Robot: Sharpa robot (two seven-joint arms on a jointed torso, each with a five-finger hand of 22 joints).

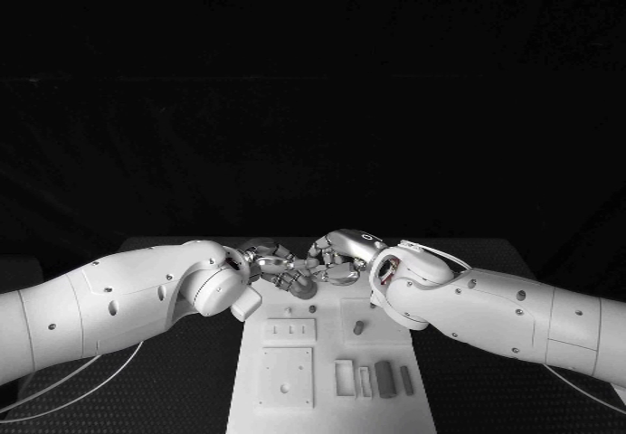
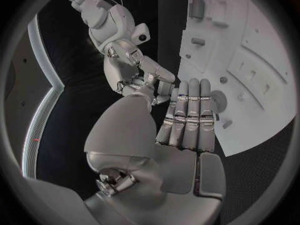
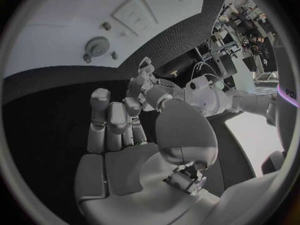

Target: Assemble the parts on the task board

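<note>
Near edge of the black desk [image 1: 195, 380]: the white task board [image 1: 327, 411] carries grey parts [image 1: 384, 375] lying side by side beside two empty frames at its right, with a recessed square plate [image 1: 286, 378] to their left. Farther along, a small dark part [image 1: 359, 327] sits on a raised block. At the board's far end, the left robot hand [image 1: 277, 268] and right robot hand [image 1: 336, 259] meet fingertip to fingertip above the surface; whether either pinches a part cannot be told. Judged step: a hand-to-hand transfer or regrasp. The next move calls for one secure grip before lowering toward a socket
</note>
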